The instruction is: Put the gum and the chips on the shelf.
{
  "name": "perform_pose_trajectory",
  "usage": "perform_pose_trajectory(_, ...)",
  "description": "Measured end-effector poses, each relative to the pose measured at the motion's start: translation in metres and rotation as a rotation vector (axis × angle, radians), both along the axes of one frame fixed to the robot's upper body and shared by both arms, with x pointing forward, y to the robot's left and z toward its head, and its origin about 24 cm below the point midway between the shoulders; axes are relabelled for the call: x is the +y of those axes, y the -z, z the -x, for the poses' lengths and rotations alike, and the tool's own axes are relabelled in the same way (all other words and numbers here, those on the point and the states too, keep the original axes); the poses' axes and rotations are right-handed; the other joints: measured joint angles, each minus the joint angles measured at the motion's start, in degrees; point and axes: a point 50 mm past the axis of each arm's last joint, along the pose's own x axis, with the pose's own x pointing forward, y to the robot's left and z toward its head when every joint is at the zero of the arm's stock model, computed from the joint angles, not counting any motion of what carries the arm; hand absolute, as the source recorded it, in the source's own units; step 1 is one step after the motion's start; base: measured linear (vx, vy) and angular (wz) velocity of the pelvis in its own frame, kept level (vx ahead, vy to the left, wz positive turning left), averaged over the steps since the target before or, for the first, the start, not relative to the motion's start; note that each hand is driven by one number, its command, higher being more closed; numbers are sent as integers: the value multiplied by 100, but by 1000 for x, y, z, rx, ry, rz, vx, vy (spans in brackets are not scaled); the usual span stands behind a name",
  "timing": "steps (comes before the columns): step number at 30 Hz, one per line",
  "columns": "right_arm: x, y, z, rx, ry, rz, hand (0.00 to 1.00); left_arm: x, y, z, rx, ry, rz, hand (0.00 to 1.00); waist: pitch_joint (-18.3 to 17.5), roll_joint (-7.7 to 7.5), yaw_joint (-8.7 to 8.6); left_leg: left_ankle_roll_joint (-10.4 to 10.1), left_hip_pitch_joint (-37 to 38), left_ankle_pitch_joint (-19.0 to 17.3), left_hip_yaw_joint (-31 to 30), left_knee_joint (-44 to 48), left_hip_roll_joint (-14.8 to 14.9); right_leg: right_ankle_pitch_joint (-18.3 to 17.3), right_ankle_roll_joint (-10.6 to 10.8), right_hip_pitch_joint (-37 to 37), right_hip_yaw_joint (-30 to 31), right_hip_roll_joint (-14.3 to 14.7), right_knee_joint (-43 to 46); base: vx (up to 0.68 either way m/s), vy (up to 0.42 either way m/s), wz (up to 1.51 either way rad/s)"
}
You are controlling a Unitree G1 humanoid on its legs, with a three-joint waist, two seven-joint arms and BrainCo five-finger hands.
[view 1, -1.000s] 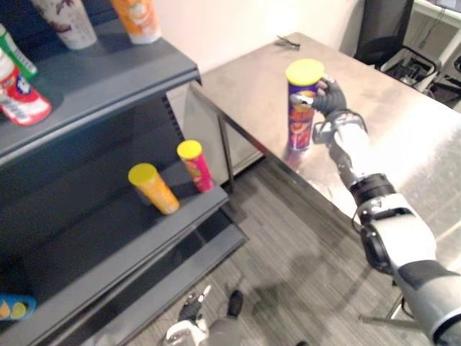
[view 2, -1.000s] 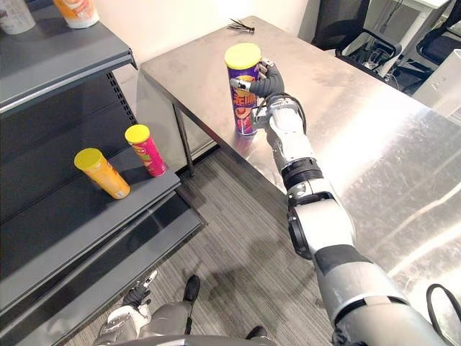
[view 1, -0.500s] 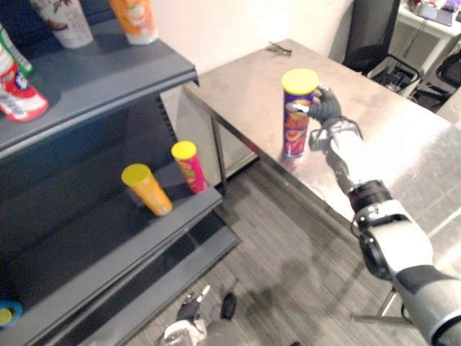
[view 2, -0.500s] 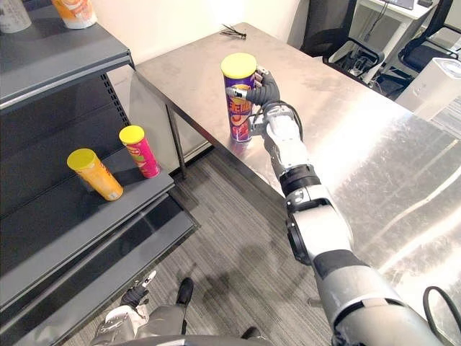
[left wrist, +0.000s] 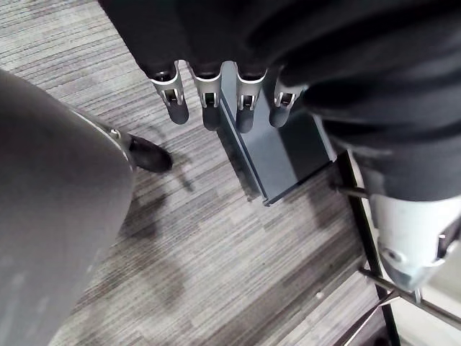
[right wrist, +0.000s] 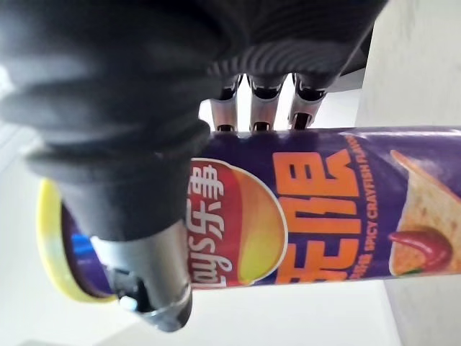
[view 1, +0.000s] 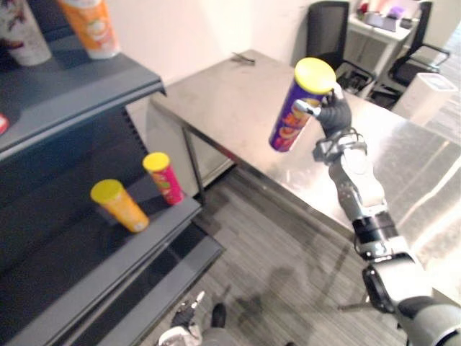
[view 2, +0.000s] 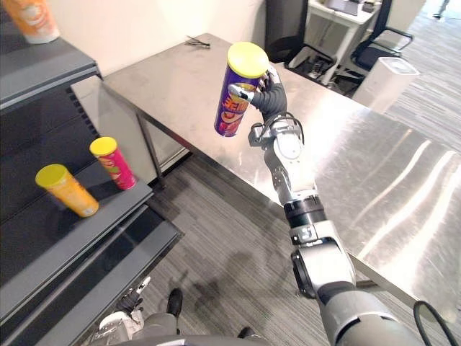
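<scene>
My right hand (view 2: 269, 99) is shut on a purple chips can (view 1: 297, 109) with a yellow lid, held tilted in the air above the near edge of the steel table (view 1: 238, 101). In the right wrist view its fingers (right wrist: 263, 92) and thumb wrap the purple can (right wrist: 317, 202). My left hand (left wrist: 216, 79) hangs low by the floor with straight fingers, holding nothing; it also shows at the bottom as the left hand (view 1: 185, 315). The grey shelf unit (view 1: 79, 86) stands at the left.
An orange can (view 1: 119, 205) and a pink can (view 1: 163, 178), both yellow-lidded, stand on the lower shelf board. Cups sit on the upper board, one orange (view 1: 90, 27). Black office chairs (view 1: 324, 29) and a white bin (view 2: 382, 79) stand behind the table. Black ties (view 2: 194, 42) lie at its far corner.
My right hand has lifted the purple can off the table and tilted it, lid up toward the right. The camera has shifted, so the whole scene slid left.
</scene>
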Motion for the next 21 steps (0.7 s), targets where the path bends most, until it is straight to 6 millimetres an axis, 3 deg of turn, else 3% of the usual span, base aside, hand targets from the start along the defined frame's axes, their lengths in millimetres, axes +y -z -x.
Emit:
perform_pose_trajectory(6, -5, 1, 20, -41, -12, -51, 100, 5, 3, 10, 37, -21, 4, 0, -93, -2, -281, -27, 60, -20, 176, 8, 89, 50, -65, -49, 224, 75, -81, -7, -24, -20)
perform_pose_trajectory(11, -14, 8, 29, -37, 3, -41, 100, 5, 4, 15, 56, -35, 11, 0, -177, 23, -293, -44, 150, -35, 323, 8, 134, 117, -98, -26, 382, 127, -173, -7, -19, -17)
perform_pose_trajectory(17, -16, 7, 39, -57, -16, -63, 100, 10, 5, 22, 70, -61, 8, 0, -192, 43, -431, -83, 228, -69, 493, -10, 193, 187, -117, -42, 567, 180, -246, -18, -13, -17)
perform_pose_trajectory(21, -23, 10, 43, -50, 3, -36, 100, 7, 8, 28, 98, -67, 19, 0, -312, 143, -480, -93, 273, -88, 621, -11, 220, 229, -151, -52, 693, 208, -291, 9, -13, -16)
